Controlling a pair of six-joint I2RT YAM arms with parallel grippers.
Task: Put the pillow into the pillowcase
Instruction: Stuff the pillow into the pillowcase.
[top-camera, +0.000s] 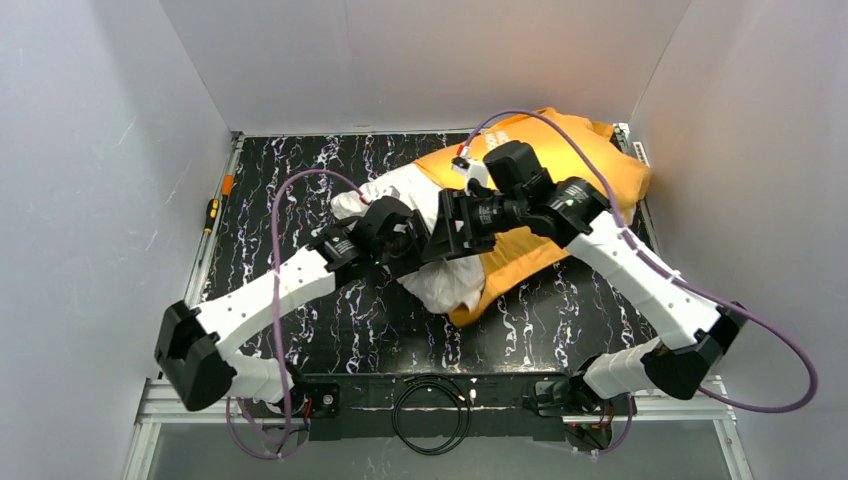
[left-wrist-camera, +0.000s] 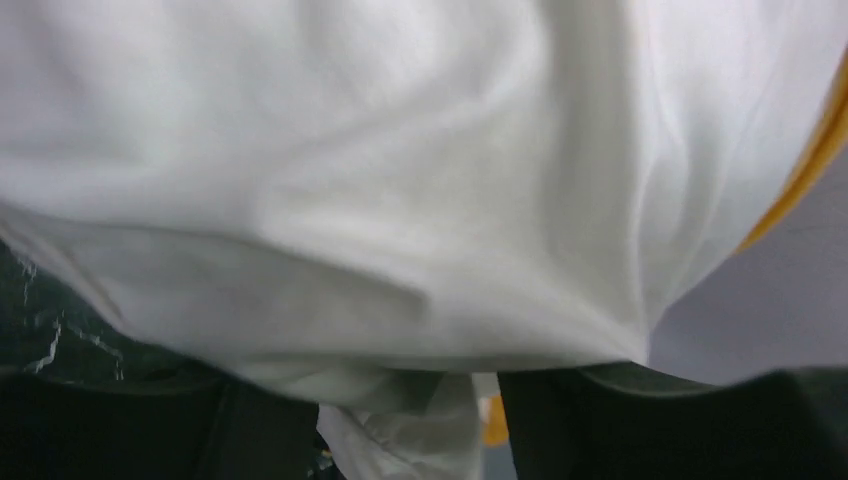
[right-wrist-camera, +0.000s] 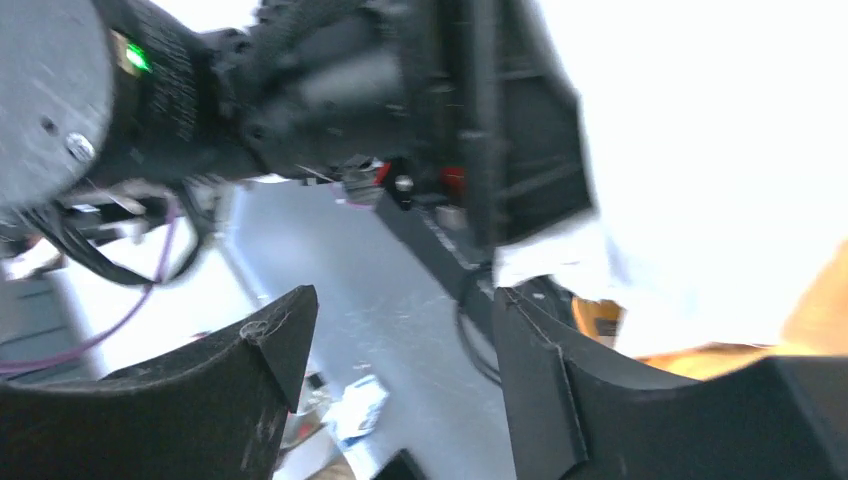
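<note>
**Partly cased: the pillow (top-camera: 447, 278) juts from the pillowcase (top-camera: 600, 170), both claws apart**

Seen from above, the off-white pillow lies near the middle of the black marbled table (top-camera: 300, 190). Its far end is inside the bright orange pillowcase. The case bulges toward 1 o'clock, up against the table's far right corner. The bare end of the pillow spills out of the case mouth toward 7 o'clock, rumpled and resting on the table.

Both arms meet over that bare end. The left gripper (left-wrist-camera: 408, 430) comes in from 8 o'clock. Its wrist view is almost filled with creased white cloth, and a sliver of orange shows at 3 o'clock. Its two dark fingers stand apart at the bottom edge. A fold of pillow fabric hangs loosely in the gap and does not fill it.

The right gripper (right-wrist-camera: 404, 300) reaches in from 4 o'clock, and its jaws are spread wide with nothing between them. White pillow cloth and a patch of orange lie just beyond its right finger, and the left arm's wrist fills the top of that view.

A screwdriver (top-camera: 212, 211) with an orange-and-black handle lies along the table's 9 o'clock edge. A coil of black cable (top-camera: 430, 410) sits at 6 o'clock between the arm bases.
</note>
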